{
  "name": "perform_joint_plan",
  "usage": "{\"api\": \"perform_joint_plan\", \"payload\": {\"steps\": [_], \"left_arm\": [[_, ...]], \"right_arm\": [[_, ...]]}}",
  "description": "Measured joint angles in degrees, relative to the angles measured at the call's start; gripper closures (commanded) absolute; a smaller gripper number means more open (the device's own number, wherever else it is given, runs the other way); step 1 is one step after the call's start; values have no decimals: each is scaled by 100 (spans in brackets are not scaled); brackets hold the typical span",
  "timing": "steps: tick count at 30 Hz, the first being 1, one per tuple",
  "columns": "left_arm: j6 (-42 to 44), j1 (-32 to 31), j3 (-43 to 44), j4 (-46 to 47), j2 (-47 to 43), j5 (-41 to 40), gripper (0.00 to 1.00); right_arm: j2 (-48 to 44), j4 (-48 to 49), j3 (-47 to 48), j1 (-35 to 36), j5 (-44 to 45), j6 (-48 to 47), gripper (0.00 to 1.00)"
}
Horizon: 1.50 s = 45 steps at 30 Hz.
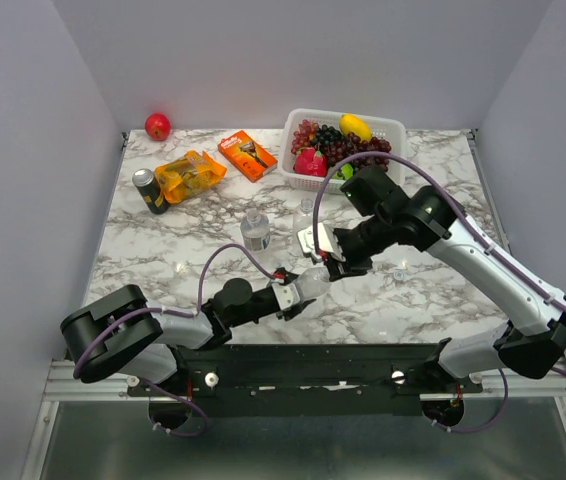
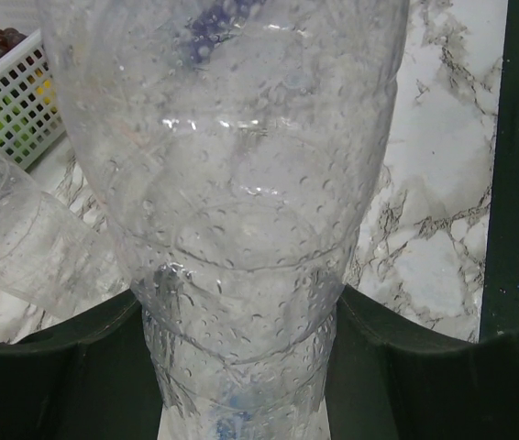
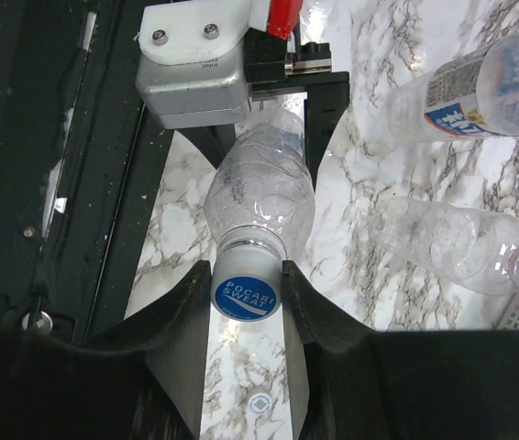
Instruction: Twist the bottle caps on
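A clear bottle (image 3: 259, 188) is held neck up above the table between my two grippers. My left gripper (image 2: 241, 367) is shut on its lower end (image 2: 241, 229); in the top view it (image 1: 311, 278) is at the table's middle front. My right gripper (image 3: 248, 275) is shut on the blue cap (image 3: 246, 296) sitting on the bottle's neck; in the top view it (image 1: 331, 255) is just beyond the left one. A labelled bottle (image 1: 255, 231) stands to the left. A clear bottle (image 3: 461, 243) stands by the basket. A whitish cap (image 3: 261, 401) lies on the table below.
A white basket (image 1: 391, 125) of fruit stands at the back. An orange packet (image 1: 189, 175), a dark can (image 1: 148, 190), an orange box (image 1: 247, 154) and a red fruit (image 1: 157, 126) are at the back left. The small loose cap (image 1: 399, 274) lies right of my grippers.
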Motion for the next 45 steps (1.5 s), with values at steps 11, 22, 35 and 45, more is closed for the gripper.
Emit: {"api": "perform_joint_plan", "payload": {"steps": [11,22,35,45], "left_arm": [[-114,68,-70,-175,-85,-87,100],[-398,76,-72,-391,-184,-195,100],[-785,107,-46,-380,-225,-192,100],[-909,107,-35,-387,-221,-192,100]], "right_arm": [[610,-195,503,-13,15,855,76],[680,-94,535,-15,291,1659,64],[673,92,713,7,588,2253,52],[684,98,785,9,590,2374,31]]}}
